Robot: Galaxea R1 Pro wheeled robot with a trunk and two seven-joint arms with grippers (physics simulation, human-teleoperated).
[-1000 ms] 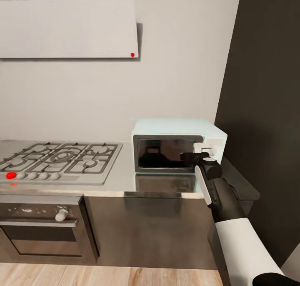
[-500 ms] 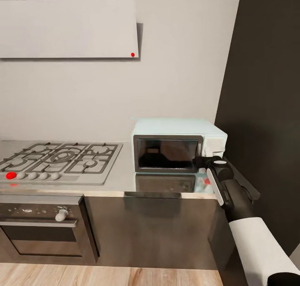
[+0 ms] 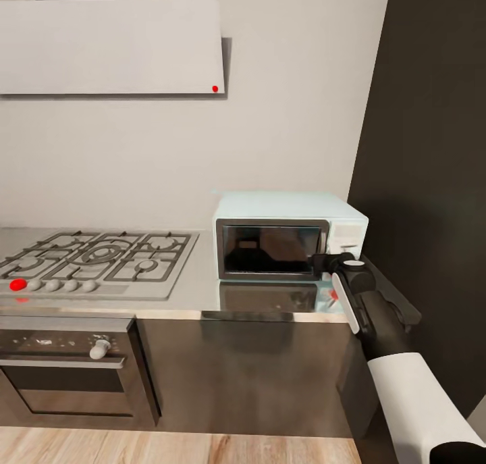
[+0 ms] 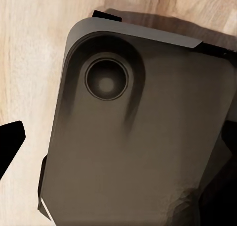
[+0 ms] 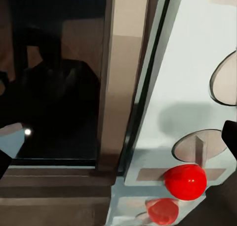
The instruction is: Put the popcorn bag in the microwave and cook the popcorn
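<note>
At microwave (image 3: 287, 238) front, right gripper (image 3: 322, 262) barely shifted left since before.

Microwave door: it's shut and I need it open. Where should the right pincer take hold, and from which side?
I'd try the microwave door's right edge, the grey vertical strip between the glass and the knob panel, coming straight at the front. No handle is visible, so this is a guess. The right pincer is already there.

one microwave (image 3: 287, 238) with two knobs (image 5: 224, 78) and one red dot (image 5: 185, 181), one countertop (image 3: 196, 285), one gas hob (image 3: 94, 261), one built-in oven (image 3: 71, 369), one range hood (image 3: 111, 45)
</note>
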